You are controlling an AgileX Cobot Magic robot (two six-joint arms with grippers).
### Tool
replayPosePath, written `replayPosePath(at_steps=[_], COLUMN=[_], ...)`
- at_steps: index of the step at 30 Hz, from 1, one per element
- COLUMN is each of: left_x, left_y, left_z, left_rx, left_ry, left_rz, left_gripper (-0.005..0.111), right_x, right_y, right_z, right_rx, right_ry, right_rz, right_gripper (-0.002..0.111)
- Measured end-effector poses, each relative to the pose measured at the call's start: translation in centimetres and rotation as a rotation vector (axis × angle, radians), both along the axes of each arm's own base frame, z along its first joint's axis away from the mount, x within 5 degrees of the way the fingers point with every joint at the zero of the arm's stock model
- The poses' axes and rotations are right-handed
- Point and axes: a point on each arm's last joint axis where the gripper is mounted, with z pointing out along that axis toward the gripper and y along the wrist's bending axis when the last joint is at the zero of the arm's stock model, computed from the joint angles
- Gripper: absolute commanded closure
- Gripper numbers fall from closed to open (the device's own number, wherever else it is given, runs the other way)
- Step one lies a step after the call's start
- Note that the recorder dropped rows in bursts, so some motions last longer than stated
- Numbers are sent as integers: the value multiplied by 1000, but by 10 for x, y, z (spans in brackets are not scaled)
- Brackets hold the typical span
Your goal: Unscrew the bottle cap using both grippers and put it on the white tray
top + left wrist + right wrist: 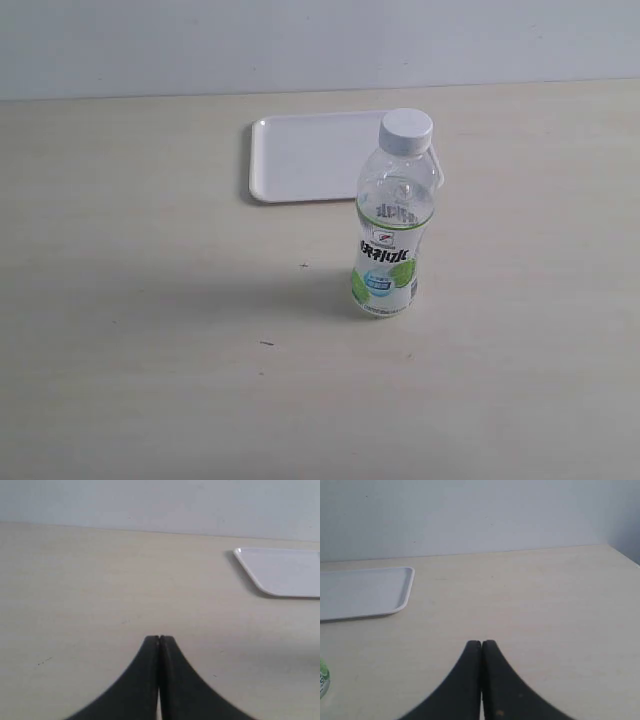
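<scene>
The clear bottle (390,235) with its green and white label stands upright near the middle of the table, and the white bottle cap (406,130) sits on its neck. Behind it lies the white tray (300,160), holding nothing. Neither arm shows in the exterior view. In the left wrist view my left gripper (159,639) is shut with nothing between its black fingers, over bare table; a corner of the white tray (285,572) shows beyond. My right gripper (481,643) is shut too, holding nothing. The tray (362,592) and a sliver of the bottle (323,677) appear at that view's edge.
The table (150,300) is a pale wood-grain surface with a few small dark specks. A plain light wall (300,40) runs along its far edge.
</scene>
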Motion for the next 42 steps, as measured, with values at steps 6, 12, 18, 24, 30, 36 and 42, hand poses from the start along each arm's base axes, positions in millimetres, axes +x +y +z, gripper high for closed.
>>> replayPosePath(at_steps=[6, 12, 18, 24, 30, 36, 42], left_x=[0, 0, 0, 0, 0, 0, 0], left_y=[0, 0, 0, 0, 0, 0, 0], left_z=[0, 0, 0, 0, 0, 0, 0], left_rx=[0, 0, 0, 0, 0, 0, 0], left_ry=[0, 0, 0, 0, 0, 0, 0], left_rz=[0, 0, 0, 0, 0, 0, 0], left_gripper=[107, 107, 107, 107, 107, 107, 107], right_x=[0, 2, 2, 2, 2, -8, 47], right_y=[0, -1, -1, -1, -1, -3, -5], right_z=[0, 16, 29, 29, 27, 62, 141], right_rx=[-4, -48, -25, 101, 285, 486, 323], right_ry=[-4, -175, -326, -343, -351, -786, -565], right_rz=[0, -6, -13, -23, -40, 22, 43], right_gripper=[108, 108, 108, 108, 108, 108, 108])
